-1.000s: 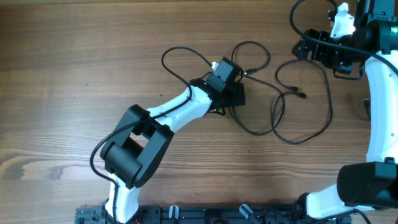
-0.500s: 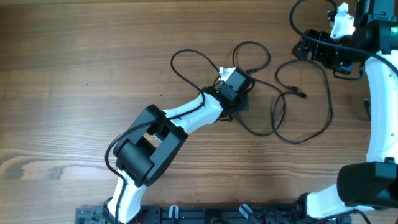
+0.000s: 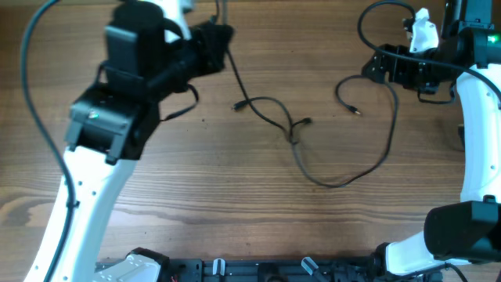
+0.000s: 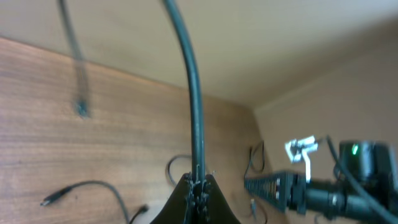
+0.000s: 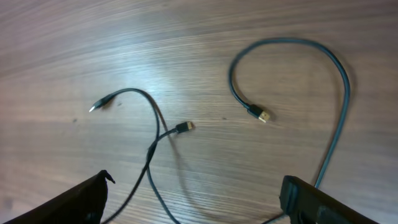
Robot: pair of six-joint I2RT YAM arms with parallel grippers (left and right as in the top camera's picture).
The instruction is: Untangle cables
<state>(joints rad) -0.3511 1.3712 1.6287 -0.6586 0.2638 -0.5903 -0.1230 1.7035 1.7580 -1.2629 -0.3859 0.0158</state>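
Two cables lie mid-worktop. One strand rises to the left end effector, which is held high above the wood & clamped shut on it. Risk: more upward pull may cinch the crossing tight, or the cord slips out of the grip. Can't tell if that crossing is a knot or just overlap. The right end effector has its jaws wide apart & holds nothing, w/ a cord just beside one finger and its tips visible in the wrist view.

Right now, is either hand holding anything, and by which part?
The left hand pinches a thin black flexible cable along its cord, not at a plug. The right hand is open, holding nothing.
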